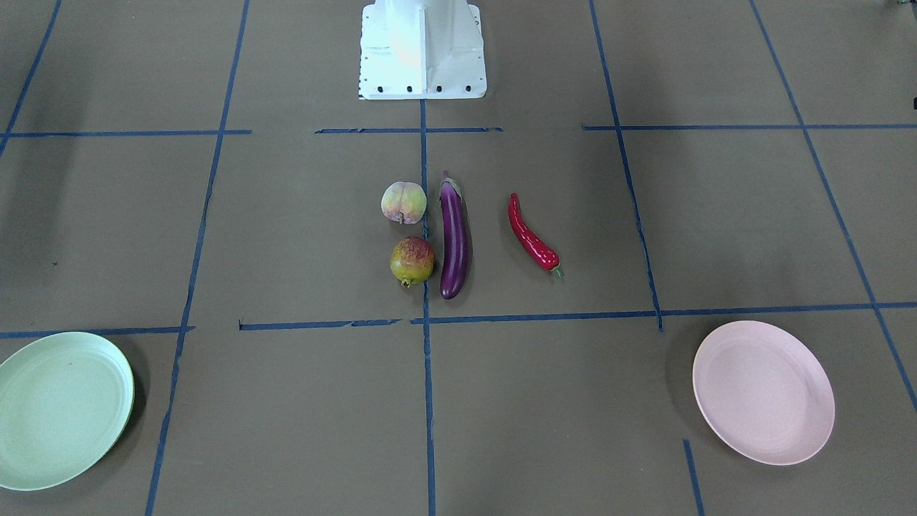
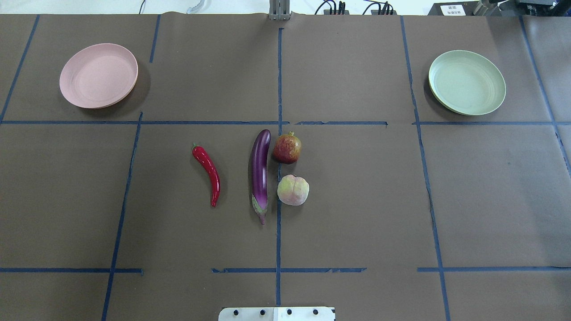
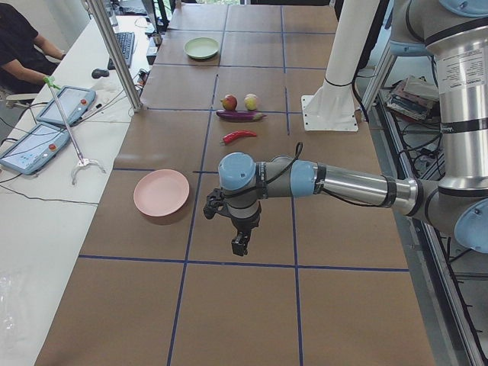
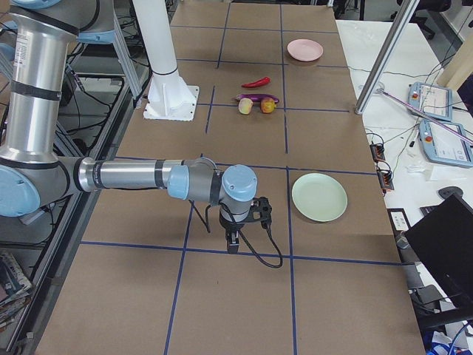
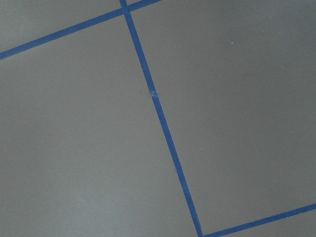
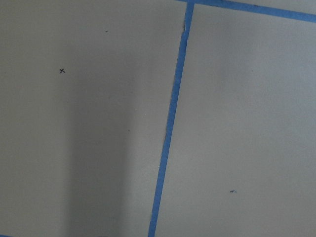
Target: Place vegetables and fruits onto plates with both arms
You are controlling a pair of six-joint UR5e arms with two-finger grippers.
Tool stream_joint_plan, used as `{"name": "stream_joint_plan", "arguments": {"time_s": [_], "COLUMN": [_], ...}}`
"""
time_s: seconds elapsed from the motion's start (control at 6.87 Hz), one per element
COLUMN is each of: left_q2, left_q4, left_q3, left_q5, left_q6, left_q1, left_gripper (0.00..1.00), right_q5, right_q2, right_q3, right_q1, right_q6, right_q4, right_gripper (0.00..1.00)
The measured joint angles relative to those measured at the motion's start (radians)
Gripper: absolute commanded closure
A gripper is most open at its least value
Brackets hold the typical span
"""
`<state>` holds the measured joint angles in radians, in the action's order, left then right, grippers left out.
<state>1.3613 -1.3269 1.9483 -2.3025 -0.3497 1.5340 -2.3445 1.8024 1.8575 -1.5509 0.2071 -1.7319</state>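
Note:
The purple eggplant (image 2: pixel 260 174) lies at the table's middle, with the red chili pepper (image 2: pixel 208 171) to its left. The pomegranate (image 2: pixel 287 148) and the peach (image 2: pixel 293 190) sit close on its right. The pink plate (image 2: pixel 99 75) is at the far left and the green plate (image 2: pixel 466 82) at the far right, both bare. My left gripper (image 3: pixel 240 245) shows only in the exterior left view, hanging above the table near the pink plate. My right gripper (image 4: pixel 232 240) shows only in the exterior right view, near the green plate. I cannot tell whether either is open or shut.
The white base block (image 1: pixel 423 50) stands at the robot's edge of the table. Blue tape lines (image 2: pixel 279 200) cross the brown surface. A side table with tablets (image 3: pixel 46 122) and a metal post (image 3: pixel 114 53) stand beyond the far edge, with an operator seated there.

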Motion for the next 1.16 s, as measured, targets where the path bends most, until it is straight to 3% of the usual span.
{"name": "stream_joint_plan", "arguments": {"time_s": [1.16], "left_q2": [-0.003], "left_q4": [-0.007], "left_q3": [0.015], "left_q5": [0.003], "left_q6": [0.0], "left_q1": [-0.002], "left_gripper": [0.0], "right_q5": [-0.005], "right_q2": [0.0], "right_q3": [0.006], "right_q1": [0.0], "right_q6": [-0.007], "right_q4": [0.0], "right_gripper": [0.0]}}
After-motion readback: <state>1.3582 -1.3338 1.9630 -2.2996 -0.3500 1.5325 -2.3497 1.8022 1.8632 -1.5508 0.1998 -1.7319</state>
